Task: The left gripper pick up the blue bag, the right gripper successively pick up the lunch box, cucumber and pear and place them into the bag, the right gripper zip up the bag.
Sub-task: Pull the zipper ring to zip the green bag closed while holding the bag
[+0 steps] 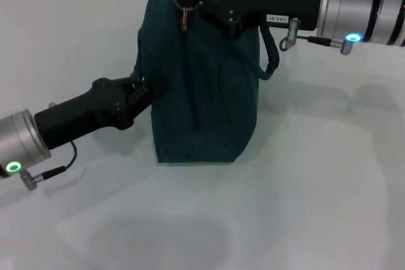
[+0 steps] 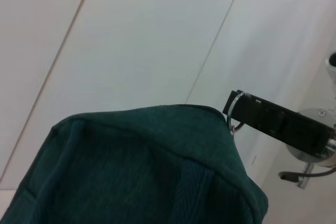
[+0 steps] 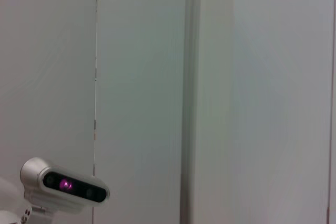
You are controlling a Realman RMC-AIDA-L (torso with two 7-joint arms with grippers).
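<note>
Head view: you see the blue bag (image 1: pixel 202 86) standing upright on the white table (image 1: pixel 304 207), its top seam drawn together. The left gripper (image 1: pixel 140 92) presses in at the bag's left flank, its fingers closed on fabric or a handle there; the exact hold is hidden. The right gripper (image 1: pixel 190 1) sits at the bag's upper far corner, fingers pinched around the ring zipper pull (image 1: pixel 185 12). No lunch box, cucumber or pear lies on the table; presumably they are inside. Judge this as the final step, zipping, and nearly complete.

Left wrist view: you look over the bag's top (image 2: pixel 147 161), closed along its ridge. The right gripper (image 2: pixel 234 113) meets the ring pull (image 2: pixel 235 125) at the far end of that ridge.

Right wrist view: you see only a pale wall (image 3: pixel 236 77) and a small camera unit (image 3: pixel 65 184); neither bag nor fingers appear.

Next move: if the zipper has reached its stop, you need the right fingers to release the ring and draw clear without tipping the bag, while the left steadies it.
</note>
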